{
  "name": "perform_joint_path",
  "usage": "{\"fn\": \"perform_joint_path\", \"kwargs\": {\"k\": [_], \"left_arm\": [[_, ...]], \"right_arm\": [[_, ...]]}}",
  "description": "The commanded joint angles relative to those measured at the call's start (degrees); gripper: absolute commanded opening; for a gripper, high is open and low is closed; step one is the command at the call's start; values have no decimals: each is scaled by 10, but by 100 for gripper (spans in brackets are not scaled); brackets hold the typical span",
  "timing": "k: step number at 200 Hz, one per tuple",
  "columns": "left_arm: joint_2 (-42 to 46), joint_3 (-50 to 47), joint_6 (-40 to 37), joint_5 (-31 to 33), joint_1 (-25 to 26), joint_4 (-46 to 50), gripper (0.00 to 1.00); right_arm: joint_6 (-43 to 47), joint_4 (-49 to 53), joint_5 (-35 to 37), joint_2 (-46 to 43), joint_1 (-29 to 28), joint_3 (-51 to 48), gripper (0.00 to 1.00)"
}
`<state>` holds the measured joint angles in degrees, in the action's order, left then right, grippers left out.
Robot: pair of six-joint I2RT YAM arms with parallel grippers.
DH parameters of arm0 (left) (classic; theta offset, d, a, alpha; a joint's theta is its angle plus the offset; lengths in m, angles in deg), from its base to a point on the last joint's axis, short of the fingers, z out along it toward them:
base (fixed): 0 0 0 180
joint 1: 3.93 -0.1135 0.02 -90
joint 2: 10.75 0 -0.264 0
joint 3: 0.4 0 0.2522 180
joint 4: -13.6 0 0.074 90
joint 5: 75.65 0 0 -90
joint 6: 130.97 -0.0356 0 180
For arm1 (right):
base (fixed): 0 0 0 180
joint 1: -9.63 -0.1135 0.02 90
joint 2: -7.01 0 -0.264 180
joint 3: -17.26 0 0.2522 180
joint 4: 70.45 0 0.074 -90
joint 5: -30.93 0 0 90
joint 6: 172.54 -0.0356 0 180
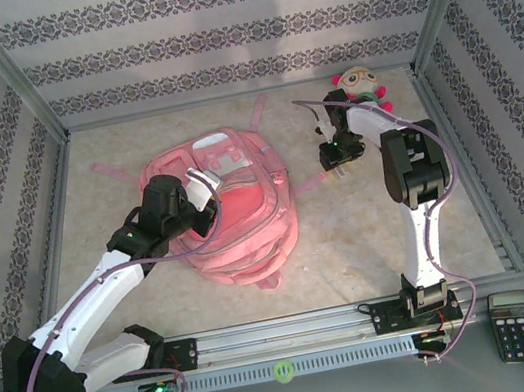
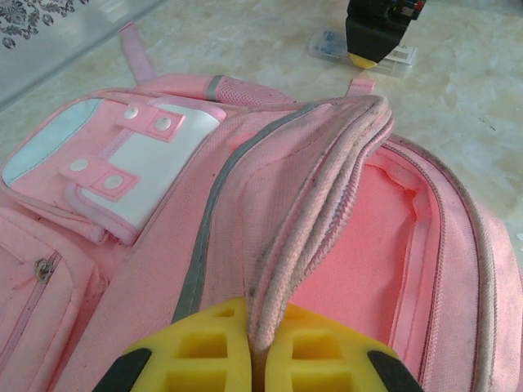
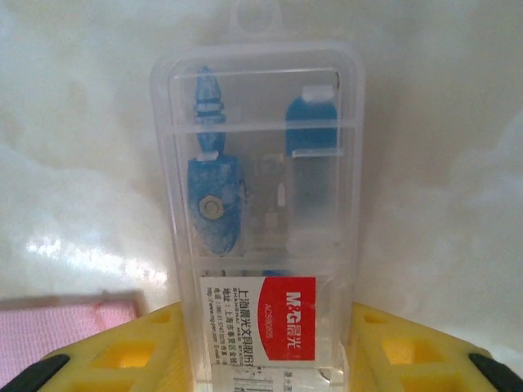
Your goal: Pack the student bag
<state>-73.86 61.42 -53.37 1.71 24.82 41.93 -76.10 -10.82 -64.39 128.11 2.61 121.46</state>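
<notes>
The student bag point(image 1: 246, 221) lies flat mid-table, a big pink backpack with its main compartment gaping. My left gripper point(image 2: 257, 347) is shut on the bag's zip-edged flap point(image 2: 327, 180) and holds it lifted, so the pink lining point(image 2: 368, 245) shows. To the right of the bag, my right gripper point(image 3: 265, 359) stands low over the table, its yellow fingers point(image 3: 131, 351) closing on both long sides of a clear plastic case point(image 3: 265, 204) holding blue drawing tools and a red label. From the left wrist view that case point(image 2: 327, 42) lies beyond the bag under the right gripper point(image 2: 365, 57).
A small doll with pink hair point(image 1: 360, 85) sits at the back right. A black calculator point(image 1: 520, 323) rests outside the rail at the near right. A thin pink strap point(image 1: 312, 181) trails toward the case. Patterned walls enclose the marbled tabletop point(image 1: 119, 191).
</notes>
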Motion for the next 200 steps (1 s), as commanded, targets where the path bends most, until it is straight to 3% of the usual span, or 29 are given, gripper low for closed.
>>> {"fn": "perform_joint_path", "kwargs": {"k": [1, 30, 56, 105, 126, 157, 200], "left_arm": [[9, 34, 32, -25, -9, -41, 0], [1, 56, 70, -44, -13, -13, 1], [-6, 71, 103, -73, -18, 6, 1], [0, 67, 131, -108, -28, -17, 1], [-2, 63, 140, -125, -32, -30, 1], [-3, 60, 150, -146, -32, -46, 1], [-4, 59, 152, -164, -33, -53, 1]], "right_arm": [[8, -20, -15, -95, -5, -42, 38], [19, -78, -67, -245, -22, -132, 38], [87, -126, -74, -373, -87, -206, 37], [383, -235, -175, -541, -246, -351, 34], [468, -265, -151, -540, -305, -365, 33], [597, -285, -44, -479, -395, -348, 34], [650, -305, -3, -386, -422, -279, 37]]}}
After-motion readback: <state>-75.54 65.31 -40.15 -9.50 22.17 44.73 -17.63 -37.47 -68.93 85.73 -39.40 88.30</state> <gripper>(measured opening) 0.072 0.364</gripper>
